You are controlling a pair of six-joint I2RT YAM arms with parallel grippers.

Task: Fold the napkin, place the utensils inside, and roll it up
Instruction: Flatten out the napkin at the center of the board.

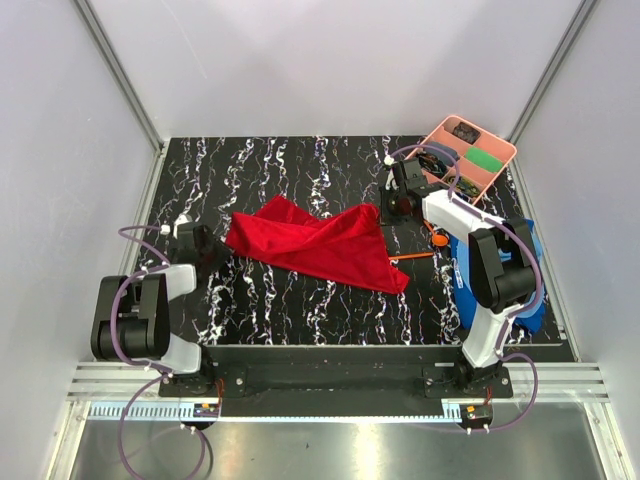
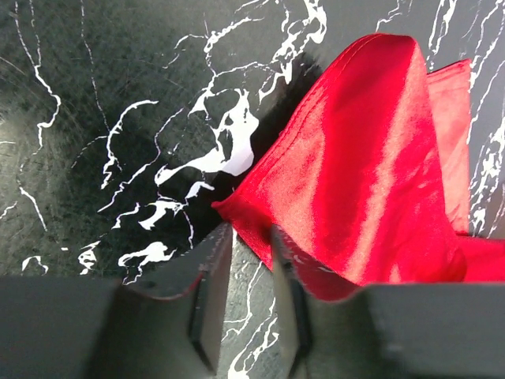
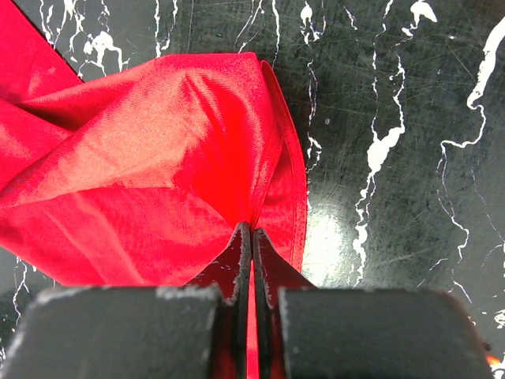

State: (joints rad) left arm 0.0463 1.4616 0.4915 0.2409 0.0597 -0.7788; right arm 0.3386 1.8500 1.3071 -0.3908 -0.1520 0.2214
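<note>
The black marbled worktop (image 1: 300,170) carries everything. The napkin (image 1: 320,245) lies crumpled in the middle of it, stretched from the left side towards the right side, with folds standing up. At the right edge a blue cloth (image 1: 456,280) lies under the right arm. A pink tray (image 1: 488,135) stands in the far right corner, with small dark items and a green one inside.

The right gripper (image 1: 395,207) is at the far right corner of the napkin. In the right wrist view its jaws are pressed together on the red cloth (image 3: 158,158), which passes between the right gripper (image 3: 252,229) fingers.

The left gripper (image 1: 200,250) is low at the left corner of the napkin. In the left wrist view the jaws of the left gripper (image 2: 251,233) stand a little apart. The corner of the napkin (image 2: 371,174) reaches their tips, and dark worktop shows in the gap.

The orange utensils (image 1: 412,258) lie just beside the right end of the napkin, near the blue cloth.
</note>
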